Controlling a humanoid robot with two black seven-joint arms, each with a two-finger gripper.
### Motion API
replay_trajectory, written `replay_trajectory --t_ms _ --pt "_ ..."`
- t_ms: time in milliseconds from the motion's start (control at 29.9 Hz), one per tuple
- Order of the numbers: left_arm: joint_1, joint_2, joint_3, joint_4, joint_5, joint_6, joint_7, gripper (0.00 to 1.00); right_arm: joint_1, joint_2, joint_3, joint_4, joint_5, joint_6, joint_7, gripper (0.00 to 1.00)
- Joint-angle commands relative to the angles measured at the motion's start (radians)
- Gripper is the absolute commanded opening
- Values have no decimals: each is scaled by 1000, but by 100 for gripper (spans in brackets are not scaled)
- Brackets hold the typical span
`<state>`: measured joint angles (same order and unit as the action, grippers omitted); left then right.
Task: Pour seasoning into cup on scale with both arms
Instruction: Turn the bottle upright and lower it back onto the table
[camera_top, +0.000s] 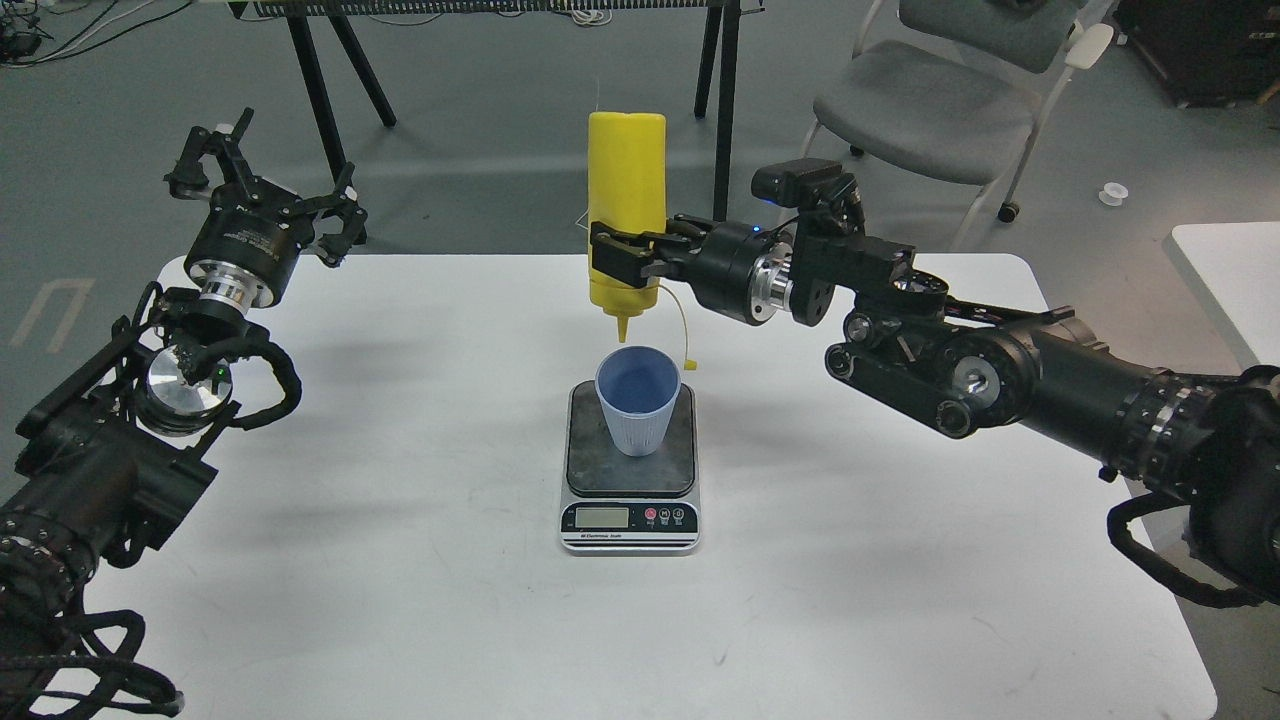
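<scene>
The yellow seasoning bottle hangs upside down, nozzle pointing down just above the rim of the light blue cup. Its small tethered cap dangles to the right of the nozzle. My right gripper is shut on the bottle's lower body. The cup stands upright on the dark plate of the scale at the table's middle. My left gripper is open and empty, raised over the table's far left corner, well away from the cup.
The white table carries only the scale and cup. Behind it are black stand legs and a grey chair. Another white table's corner is at the right.
</scene>
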<state>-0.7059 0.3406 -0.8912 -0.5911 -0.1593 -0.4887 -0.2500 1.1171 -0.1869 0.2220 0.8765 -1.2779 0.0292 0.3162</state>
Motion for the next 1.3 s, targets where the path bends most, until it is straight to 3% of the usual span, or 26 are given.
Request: replay_trajectory --t_ms 0,267,434,602,936,1270 --pt "0 12 5 -3 0 0 3 99 3 -89 77 51 188 116 6 42" --pt "-1 26 9 -3 3 0 8 99 -19 -301 155 173 584 282 1 42" --pt "0 28 9 -3 1 0 11 99 -89 -382 207 145 960 452 3 42" --pt "0 25 5 -3 0 0 11 99 -247 -454 284 141 1178 459 9 42" --pt "22 31 3 -3 1 0 8 99 -618 -433 467 150 1522 459 11 42" --pt "25 43 9 -3 4 0 9 99 -845 -277 612 144 1628 459 3 42"
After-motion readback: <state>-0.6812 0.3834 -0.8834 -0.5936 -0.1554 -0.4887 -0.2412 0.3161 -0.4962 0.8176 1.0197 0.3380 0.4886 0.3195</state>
